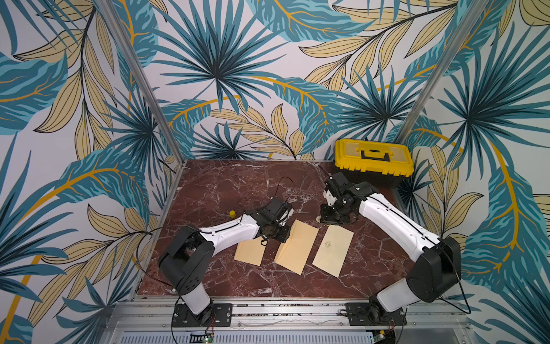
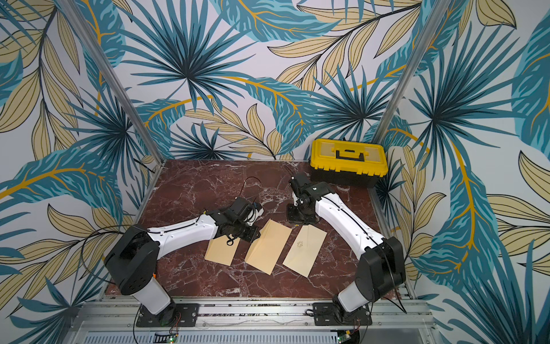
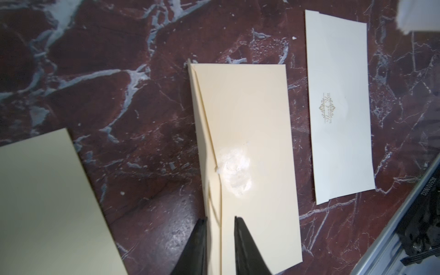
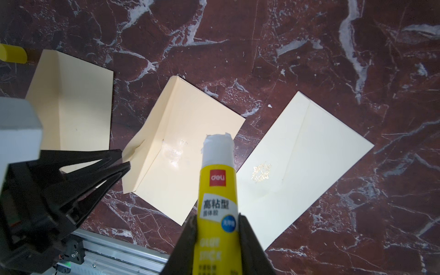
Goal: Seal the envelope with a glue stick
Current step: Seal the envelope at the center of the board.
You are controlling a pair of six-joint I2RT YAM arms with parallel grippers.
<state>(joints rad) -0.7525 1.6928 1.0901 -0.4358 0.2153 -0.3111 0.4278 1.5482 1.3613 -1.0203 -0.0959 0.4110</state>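
Right jaws clamp the uncapped glue stick [image 4: 219,166]; left jaws stand narrow astride the smeared envelope's [image 3: 257,107] flap [image 4: 147,135]. A skewed fold could miss the glue smear [image 3: 235,169].

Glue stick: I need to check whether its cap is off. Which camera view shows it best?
The right wrist view: the glue stick is close up, uncapped, white glue exposed, clamped by the right gripper. In both top views the gripper largely covers it. The left wrist view misses it.

Both top views look steeply down from high; both close wrist views share the middle envelope [image 3: 250,107].
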